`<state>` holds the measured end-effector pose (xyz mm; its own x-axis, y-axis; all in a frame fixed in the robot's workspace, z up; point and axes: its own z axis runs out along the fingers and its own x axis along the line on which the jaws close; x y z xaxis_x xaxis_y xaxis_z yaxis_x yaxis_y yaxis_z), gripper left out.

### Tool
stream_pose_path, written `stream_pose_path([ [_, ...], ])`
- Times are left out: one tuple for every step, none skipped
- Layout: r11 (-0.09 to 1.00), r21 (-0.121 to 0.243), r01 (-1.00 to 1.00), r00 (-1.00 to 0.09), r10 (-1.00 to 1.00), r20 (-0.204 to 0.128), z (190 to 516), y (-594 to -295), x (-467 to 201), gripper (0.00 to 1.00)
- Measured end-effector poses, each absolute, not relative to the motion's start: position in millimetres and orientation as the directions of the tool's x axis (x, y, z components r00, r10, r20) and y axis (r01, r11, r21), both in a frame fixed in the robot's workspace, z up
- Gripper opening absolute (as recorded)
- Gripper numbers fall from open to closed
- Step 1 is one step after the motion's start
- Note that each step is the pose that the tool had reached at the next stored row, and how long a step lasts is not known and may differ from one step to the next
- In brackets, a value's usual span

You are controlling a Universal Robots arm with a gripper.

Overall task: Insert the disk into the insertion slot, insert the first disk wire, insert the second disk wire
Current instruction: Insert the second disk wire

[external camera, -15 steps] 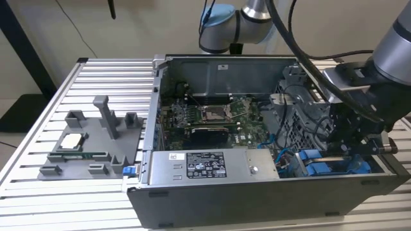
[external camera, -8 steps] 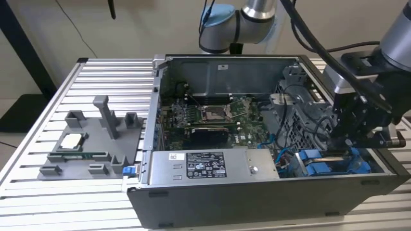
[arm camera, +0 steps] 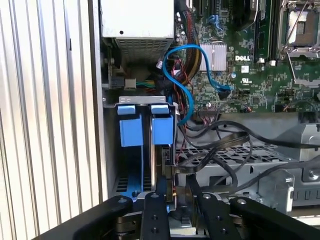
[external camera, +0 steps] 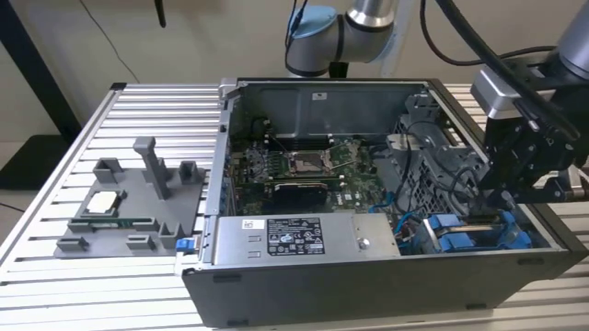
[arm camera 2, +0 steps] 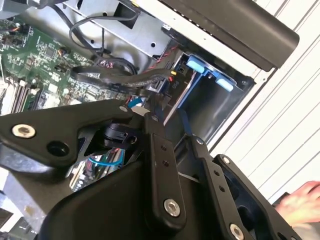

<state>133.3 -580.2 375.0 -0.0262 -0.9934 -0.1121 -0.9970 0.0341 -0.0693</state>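
Reaching down into the case's corner, my gripper (external camera: 487, 207) hangs over the insertion slot (arm camera: 142, 145). Its fingers (arm camera: 161, 192) are around the disk's edge (arm camera: 172, 172) beside the blue rails.

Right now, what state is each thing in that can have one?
Computer case: open, side panel off.
Disk: blue carrier sitting down in the insertion slot.
Tool: lowered inside the case at the slot.
Blue cable: looped, one end plugged into the motherboard.
Processor socket: uncovered, no cooler on it.
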Motion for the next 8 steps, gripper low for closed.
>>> stream_pose_path([
  [0.034, -0.069, -0.997, -0.026, -0.993, -0.112, 377.7, -580.2, 133.4, 0.30],
  [0.034, -0.069, -0.997, -0.026, -0.993, -0.112, 378.4, -580.2, 133.4, 0.30],
  [0.034, -0.069, -0.997, -0.026, -0.993, -0.112, 378.3, -580.2, 133.3, 0.30],
  [0.034, -0.069, -0.997, -0.026, -0.993, -0.112, 378.4, -580.2, 133.3, 0.30],
  [0.034, -0.069, -0.997, -0.026, -0.993, -0.112, 378.7, -580.2, 133.4, 0.30],
  [0.034, -0.069, -0.997, -0.026, -0.993, -0.112, 378.9, -580.2, 133.3, 0.30],
  [0.034, -0.069, -0.997, -0.026, -0.993, -0.112, 378.9, -580.2, 133.3, 0.30],
  [0.034, -0.069, -0.997, -0.026, -0.993, -0.112, 378.9, -580.2, 133.3, 0.30],
])
